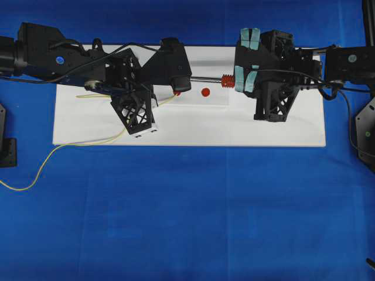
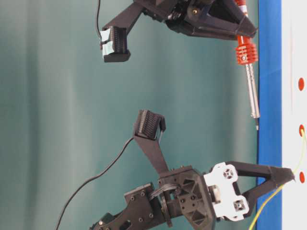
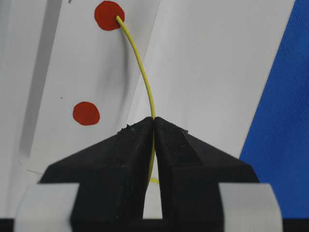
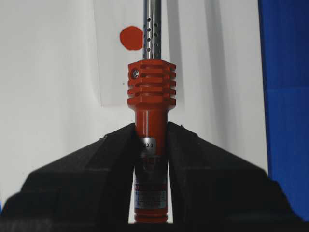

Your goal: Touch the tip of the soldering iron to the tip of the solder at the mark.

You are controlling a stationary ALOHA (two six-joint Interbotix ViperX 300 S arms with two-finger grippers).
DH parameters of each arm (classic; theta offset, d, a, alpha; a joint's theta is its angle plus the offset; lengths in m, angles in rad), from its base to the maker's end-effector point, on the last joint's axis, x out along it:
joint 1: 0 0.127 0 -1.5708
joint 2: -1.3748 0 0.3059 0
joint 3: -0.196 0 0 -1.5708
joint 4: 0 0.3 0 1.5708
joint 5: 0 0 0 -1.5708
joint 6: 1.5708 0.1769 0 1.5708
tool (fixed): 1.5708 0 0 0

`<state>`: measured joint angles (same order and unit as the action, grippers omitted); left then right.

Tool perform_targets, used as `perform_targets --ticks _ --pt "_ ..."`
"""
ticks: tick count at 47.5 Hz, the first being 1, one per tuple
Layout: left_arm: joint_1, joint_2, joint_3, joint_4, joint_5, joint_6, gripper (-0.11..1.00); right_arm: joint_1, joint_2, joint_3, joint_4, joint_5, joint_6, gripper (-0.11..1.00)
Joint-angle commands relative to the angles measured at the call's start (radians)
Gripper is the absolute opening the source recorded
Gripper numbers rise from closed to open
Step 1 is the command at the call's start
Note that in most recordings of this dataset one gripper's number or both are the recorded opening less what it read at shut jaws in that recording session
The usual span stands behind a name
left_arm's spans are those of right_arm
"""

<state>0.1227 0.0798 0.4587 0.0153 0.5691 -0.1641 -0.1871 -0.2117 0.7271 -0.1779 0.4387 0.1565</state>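
Left wrist view shows your left gripper (image 3: 154,126) pinched on the solder (image 3: 143,72), its free end resting on a red mark (image 3: 109,15); it is thin and springy, so grip near the tip. Your right gripper (image 4: 150,140) clamps the soldering iron (image 4: 150,96) by its rigid handle, above the white board (image 1: 275,137).

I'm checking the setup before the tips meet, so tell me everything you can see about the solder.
The solder is a thin, yellowish wire. The left gripper is shut on it near its free end, and that short stretch arcs forward until the bare tip sits at the edge of a red mark on the white board. Behind the gripper, the rest trails loosely across the board and onto the blue tabletop.
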Motion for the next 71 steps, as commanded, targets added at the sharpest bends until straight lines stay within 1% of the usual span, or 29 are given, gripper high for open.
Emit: perform_targets --ticks 1,12,27,71 --pt "0.003 -0.015 -0.023 -0.002 -0.003 0.0 0.01 0.0 -0.015 -0.008 0.002 -0.009 0.0 0.06" --pt "0.006 -0.015 -0.025 -0.002 -0.003 -0.002 0.01 0.015 0.035 -0.003 0.003 -0.04 0.0 0.06" --pt "0.006 -0.014 -0.025 -0.002 -0.003 -0.002 0.01 0.015 0.092 0.005 0.006 -0.071 0.0 0.06" --pt "0.006 -0.014 -0.025 -0.002 -0.003 0.0 0.01 0.017 0.114 0.006 0.006 -0.072 0.002 0.06"
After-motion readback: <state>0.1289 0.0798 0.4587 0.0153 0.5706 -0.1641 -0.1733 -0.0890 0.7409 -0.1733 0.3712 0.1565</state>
